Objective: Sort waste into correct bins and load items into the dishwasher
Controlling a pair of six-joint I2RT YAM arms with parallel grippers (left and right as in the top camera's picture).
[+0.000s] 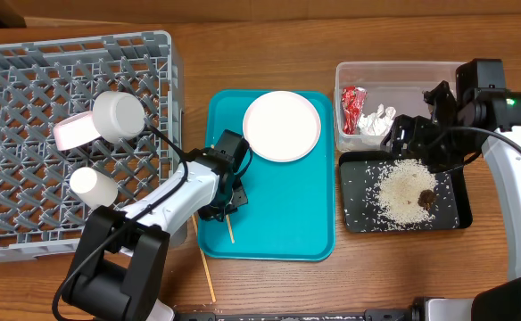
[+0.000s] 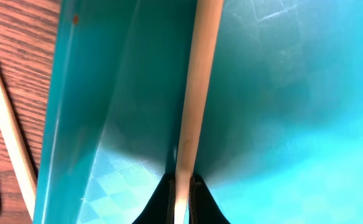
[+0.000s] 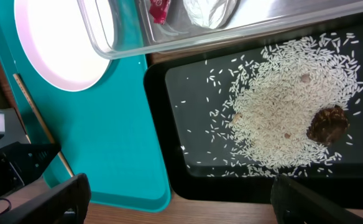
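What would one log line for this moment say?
left hand: shut on chopstick, above teal tray | right hand: open above black tray | rice: in black tray

we see a table (image 1: 376, 285) of brown wood with a clear grain and a smooth, faintly satin face. the teal tray (image 1: 278, 214) is smooth plastic, glossy enough to carry soft glare, with a fine checkered texture where the light catches it. the chopstick (image 2: 197, 81) is pale bare wood, matt. the dish rack (image 1: 28, 116) looks like dull grey plastic. the clear tub (image 3: 231, 31) is shiny see-through plastic, the black tray (image 3: 169, 124) matt and dark. the plate (image 1: 282, 126) is white and smooth. the wrapper (image 1: 351, 109) is crinkled and shiny, the tissue (image 1: 376, 120) soft matt paper, the rice grains (image 3: 275, 118) matt, the food lump (image 3: 328, 124) rough.
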